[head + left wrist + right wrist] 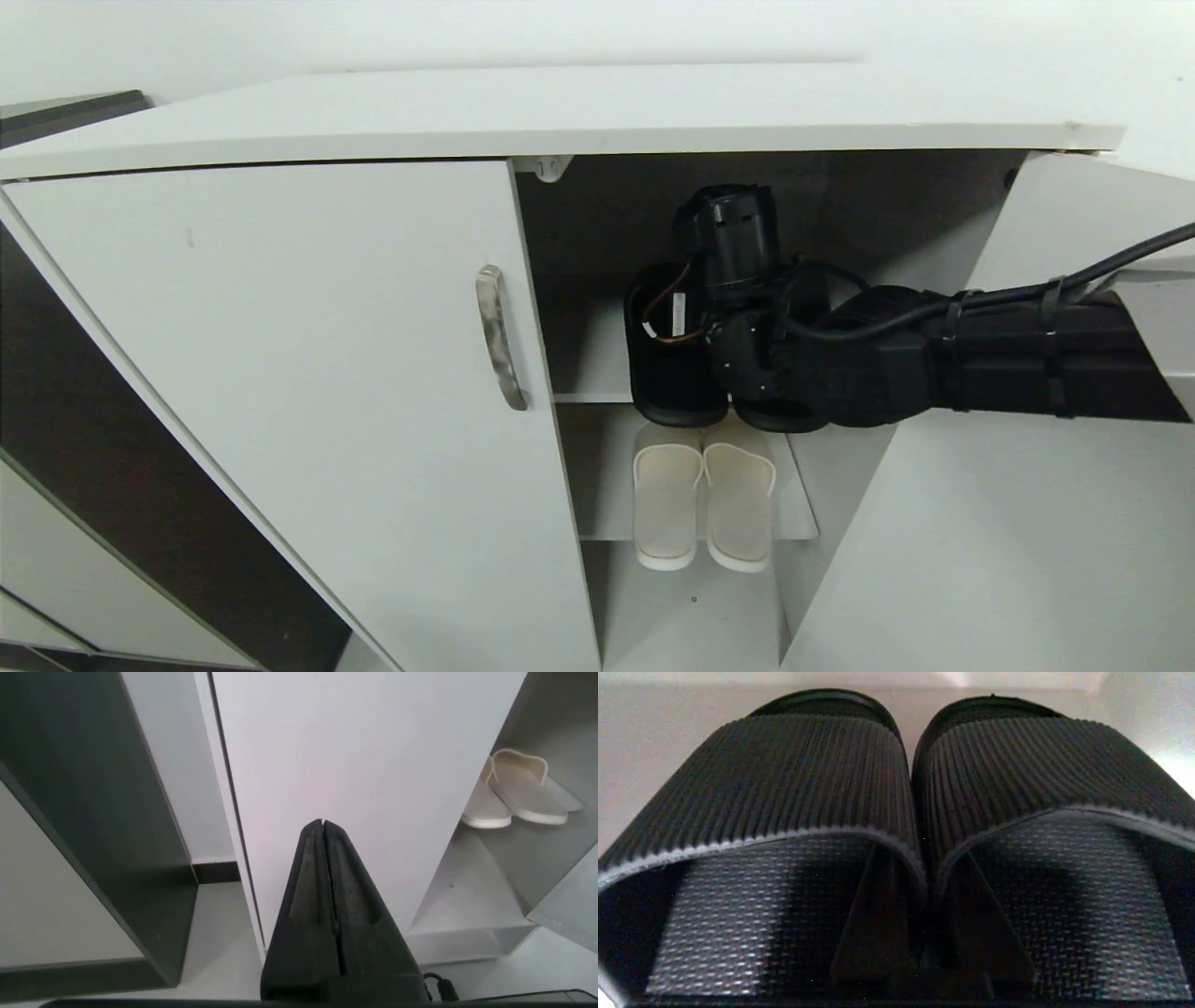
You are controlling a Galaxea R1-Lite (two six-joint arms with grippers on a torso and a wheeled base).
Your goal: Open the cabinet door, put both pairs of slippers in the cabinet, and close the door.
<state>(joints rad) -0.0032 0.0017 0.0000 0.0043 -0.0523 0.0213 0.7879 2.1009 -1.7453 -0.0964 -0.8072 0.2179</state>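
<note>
A pair of black slippers point(674, 373) lies on the cabinet's upper shelf point(588, 364), heels at the shelf's front edge. My right arm point(896, 359) reaches into the open right half of the cabinet. My right gripper point(924, 924) has one finger inside each black slipper point(813, 784) and is shut on their touching inner walls. A pair of white slippers point(702, 504) rests side by side on the lower shelf point(602, 504). My left gripper point(323, 826) is shut and empty, low in front of the closed left door point(355, 756), with the white slippers point(519, 789) off to one side.
The cabinet's left door point(280, 373) is closed and has a metal handle point(499, 336). The right door point(990, 551) stands swung open beside my right arm. The cabinet top point(560, 112) overhangs the opening. Dark furniture point(84, 821) stands left of the cabinet.
</note>
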